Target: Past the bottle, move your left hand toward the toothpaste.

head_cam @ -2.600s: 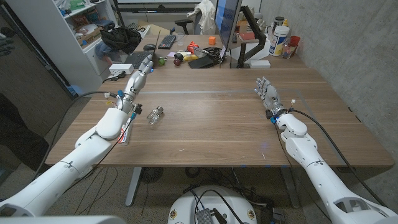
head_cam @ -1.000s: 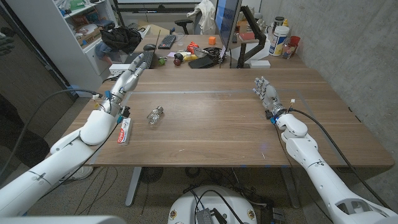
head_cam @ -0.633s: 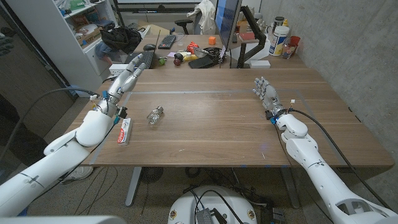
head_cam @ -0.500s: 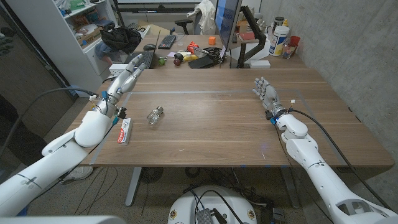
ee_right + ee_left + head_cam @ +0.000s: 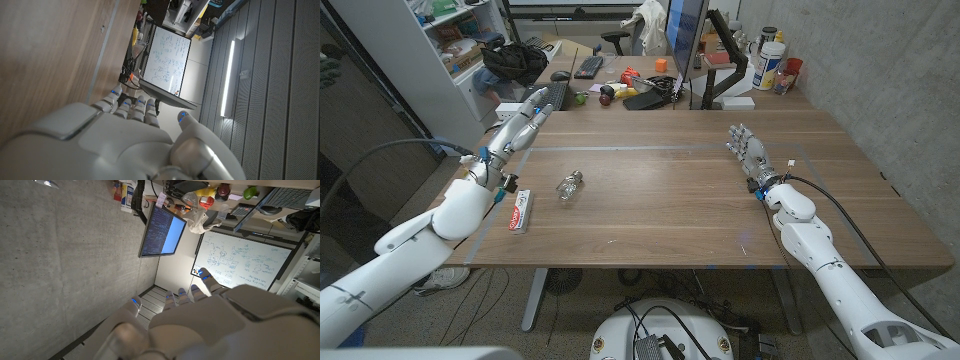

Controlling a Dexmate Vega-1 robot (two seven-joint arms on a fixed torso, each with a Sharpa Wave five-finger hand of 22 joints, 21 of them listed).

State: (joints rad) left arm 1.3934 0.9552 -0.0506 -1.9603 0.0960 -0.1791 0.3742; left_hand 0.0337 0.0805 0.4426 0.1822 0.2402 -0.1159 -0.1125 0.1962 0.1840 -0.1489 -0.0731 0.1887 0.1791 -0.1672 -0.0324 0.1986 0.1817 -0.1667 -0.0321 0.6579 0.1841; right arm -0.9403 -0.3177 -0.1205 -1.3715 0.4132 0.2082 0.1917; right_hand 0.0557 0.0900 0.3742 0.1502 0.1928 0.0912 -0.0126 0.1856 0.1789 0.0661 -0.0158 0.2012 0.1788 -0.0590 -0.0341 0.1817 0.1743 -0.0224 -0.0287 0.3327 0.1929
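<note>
Both empty: left robot hand (image 5: 516,132) outstretched beyond the toothpaste (image 5: 520,210); right robot hand (image 5: 747,150) released.

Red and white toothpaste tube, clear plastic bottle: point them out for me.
Red and white toothpaste tube (image 5: 521,210), head view, middle of the tube.
Clear plastic bottle (image 5: 569,186), head view, middle of its body.

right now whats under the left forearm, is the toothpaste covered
The toothpaste lies uncovered on the wooden table, just beside the left arm. Under the forearm only the table edge shows; the left hand is open.
</note>
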